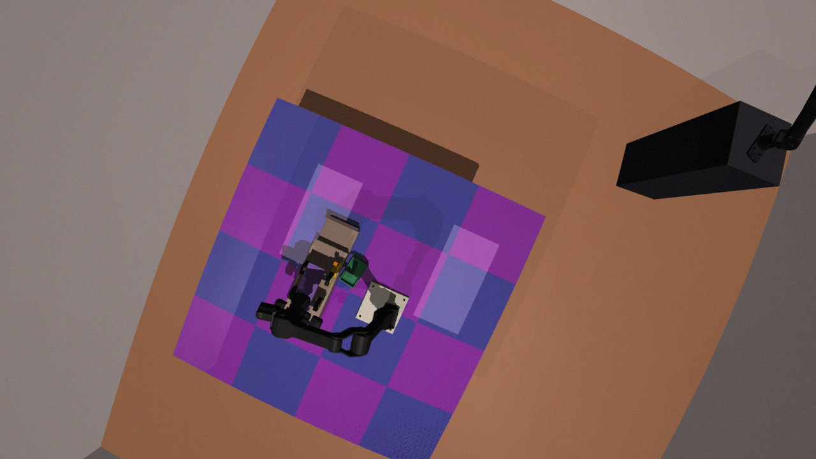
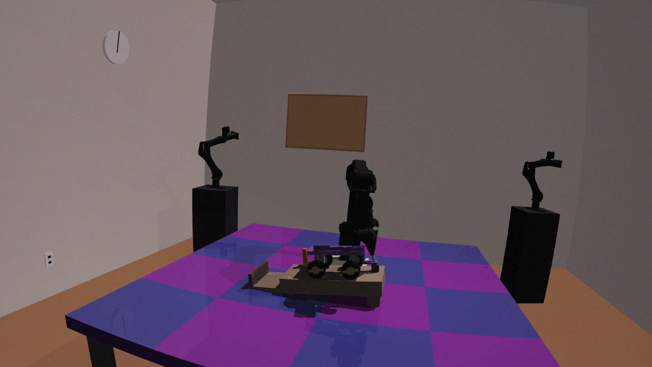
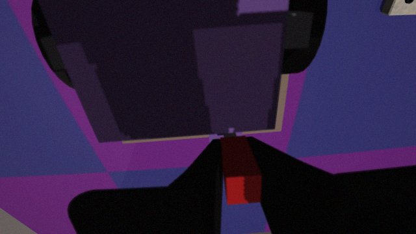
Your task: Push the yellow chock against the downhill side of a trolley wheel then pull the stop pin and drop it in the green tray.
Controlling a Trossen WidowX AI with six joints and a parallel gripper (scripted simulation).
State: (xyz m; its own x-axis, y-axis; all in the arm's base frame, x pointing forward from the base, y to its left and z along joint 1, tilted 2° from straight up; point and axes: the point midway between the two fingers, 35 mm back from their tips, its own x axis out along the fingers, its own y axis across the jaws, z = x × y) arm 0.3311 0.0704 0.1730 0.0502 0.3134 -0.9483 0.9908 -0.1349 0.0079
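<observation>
The claw [image 3: 232,145] [image 2: 374,255] is clenched on the red head [image 3: 240,162] of the stop pin, its fingers at either side. Just beside the claw, the purple trolley [image 2: 337,250] [image 3: 156,65] stands on the tan ramp [image 2: 332,286] [image 1: 338,229]. Farther from the claw, at the trolley's other end, the chock's orange handle [image 2: 304,257] [image 1: 335,264] stands upright near a wheel; whether they touch, I can't tell. The green tray [image 1: 354,270] sits beside the ramp on the checkered table [image 1: 422,354] [image 2: 182,319].

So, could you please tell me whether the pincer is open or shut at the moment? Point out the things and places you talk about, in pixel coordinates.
Shut on the pin [image 3: 242,162]: in the wrist view, the two dark fingers of the pincer [image 3: 232,145] flank its red head.
</observation>
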